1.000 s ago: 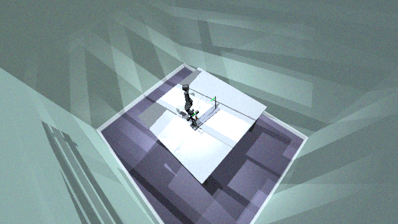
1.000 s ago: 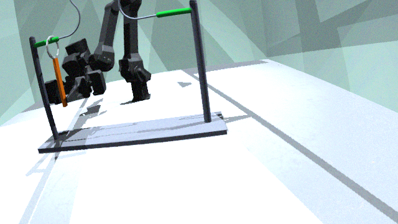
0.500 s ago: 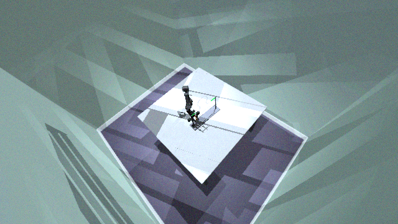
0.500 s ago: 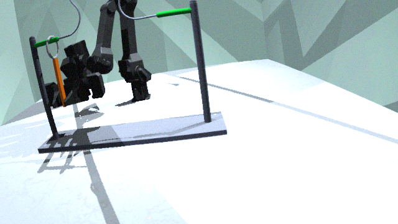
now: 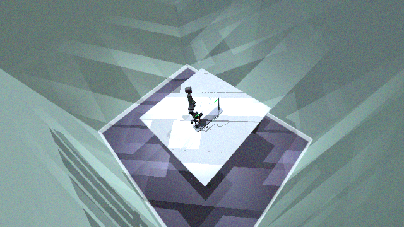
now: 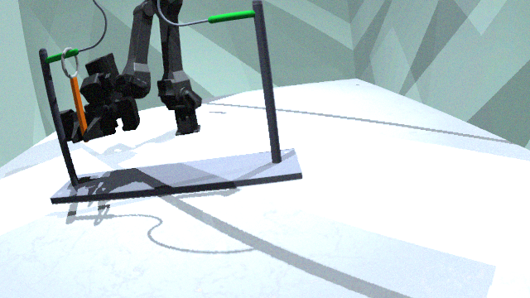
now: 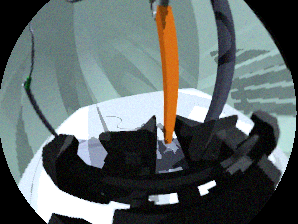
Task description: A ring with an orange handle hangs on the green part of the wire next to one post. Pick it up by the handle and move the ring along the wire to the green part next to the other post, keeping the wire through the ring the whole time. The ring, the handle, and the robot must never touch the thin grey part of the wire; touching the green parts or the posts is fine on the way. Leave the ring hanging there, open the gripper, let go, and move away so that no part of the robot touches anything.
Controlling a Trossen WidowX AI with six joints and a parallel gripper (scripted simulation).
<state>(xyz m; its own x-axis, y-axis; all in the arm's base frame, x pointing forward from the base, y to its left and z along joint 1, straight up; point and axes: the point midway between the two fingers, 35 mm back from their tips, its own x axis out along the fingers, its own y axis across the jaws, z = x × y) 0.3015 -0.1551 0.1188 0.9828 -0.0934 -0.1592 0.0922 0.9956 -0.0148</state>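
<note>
The ring [image 6: 63,65] hangs around the green part [image 6: 53,57] beside the left post [image 6: 51,93] in the exterior view. Its orange handle [image 6: 78,101] [image 7: 170,65] hangs down, slightly tilted. My gripper [image 6: 82,135] [image 7: 162,116] is partly open, with the handle's lower end between its fingertips. In the wrist view the handle is nearer the right finger, and a gap shows to the left finger. The other green part [image 6: 231,16] [image 5: 216,100] is at the far post [image 6: 267,83] [image 5: 218,104]. The thin grey wire [image 6: 106,25] runs partly out of frame at the top.
The near post [image 7: 226,50] stands close to the right finger in the wrist view. Both posts rise from a flat grey base [image 6: 257,163] on the white table [image 5: 205,170]. Arm links are behind the wire in the exterior view. Shadows of the wire and arm cross the table.
</note>
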